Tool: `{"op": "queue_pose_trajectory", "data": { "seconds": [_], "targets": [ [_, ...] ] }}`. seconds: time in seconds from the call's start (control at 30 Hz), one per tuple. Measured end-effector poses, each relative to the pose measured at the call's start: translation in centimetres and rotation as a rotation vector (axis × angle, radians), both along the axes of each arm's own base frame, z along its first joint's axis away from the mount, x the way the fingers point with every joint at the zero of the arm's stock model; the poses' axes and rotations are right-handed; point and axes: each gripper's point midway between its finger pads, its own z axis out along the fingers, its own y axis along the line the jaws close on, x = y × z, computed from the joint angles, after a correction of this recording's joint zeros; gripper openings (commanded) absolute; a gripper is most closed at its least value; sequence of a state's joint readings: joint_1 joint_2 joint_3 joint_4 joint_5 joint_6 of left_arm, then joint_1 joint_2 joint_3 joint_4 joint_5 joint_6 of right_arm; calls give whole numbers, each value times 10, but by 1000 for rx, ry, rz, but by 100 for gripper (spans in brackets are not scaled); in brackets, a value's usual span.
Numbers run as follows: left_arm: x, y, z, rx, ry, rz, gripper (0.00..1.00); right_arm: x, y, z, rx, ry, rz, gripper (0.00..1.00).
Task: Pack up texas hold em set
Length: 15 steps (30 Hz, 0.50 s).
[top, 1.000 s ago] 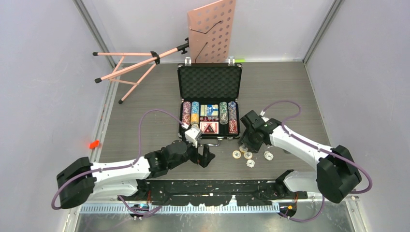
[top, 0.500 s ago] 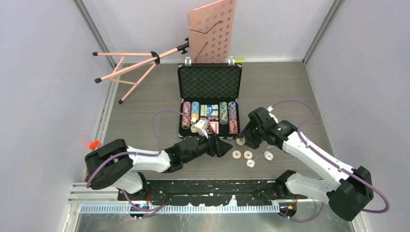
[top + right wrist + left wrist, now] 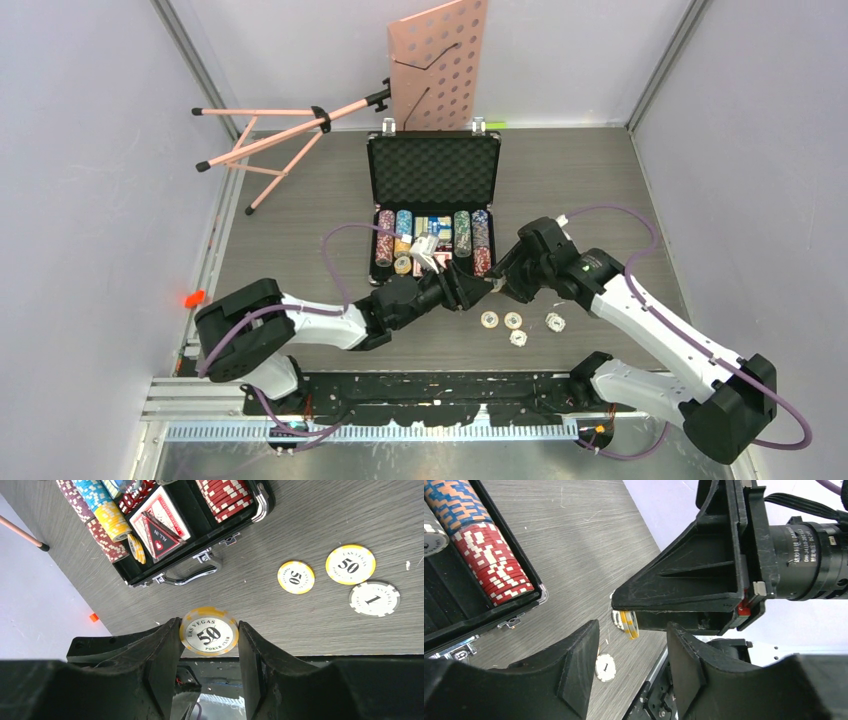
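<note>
Right tool [image 3: 209,625] pinching chip [image 3: 209,636]; left tool [image 3: 633,645] agape, facing it.

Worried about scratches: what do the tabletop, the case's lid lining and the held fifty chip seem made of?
Tabletop: likely matte grey wood-grain laminate, fine streaks. Lid lining: black foam, dimpled all over. Fifty chip: probably plastic or clay composite, smooth printed face.

Briefcase [image 3: 484,622] cut off by both wrist frames; overhead, left arm [image 3: 330,320] covers card decks [image 3: 167,512]
</note>
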State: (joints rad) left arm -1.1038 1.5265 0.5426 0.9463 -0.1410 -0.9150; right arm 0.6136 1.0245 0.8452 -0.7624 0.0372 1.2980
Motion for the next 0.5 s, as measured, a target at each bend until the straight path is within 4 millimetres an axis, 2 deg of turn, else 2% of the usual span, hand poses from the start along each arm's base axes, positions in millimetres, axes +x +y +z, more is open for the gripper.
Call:
{"op": "queue_pose_trajectory", "data": {
  "seconds": [0.1,0.13,0.23,0.3,0.33,0.4,0.43,0.5],
  "targets": [
    [2,0,-2,4,4,8,46,0,1,3,14,-8,2,26],
    [2,0,-1,3,5,11,40,0,2,5,18,-12,3,25],
    [6,-4,4,-2,7,19,32,0,3,8,32,-22,7,25],
    [7,-7,5,-4,8,18,22,0,4,8,34,-23,7,27],
    [9,-7,3,3,11,20,14,1,4,9,36,-26,7,28],
    [10,-8,-2,12,17,20,0,1,4,10,39,-31,9,41],
    [11,-8,-3,14,23,19,0,1,4,10,36,-33,9,57],
    [12,-8,-3,12,24,11,0,2,4,11,37,-39,10,75]
  ]
}}
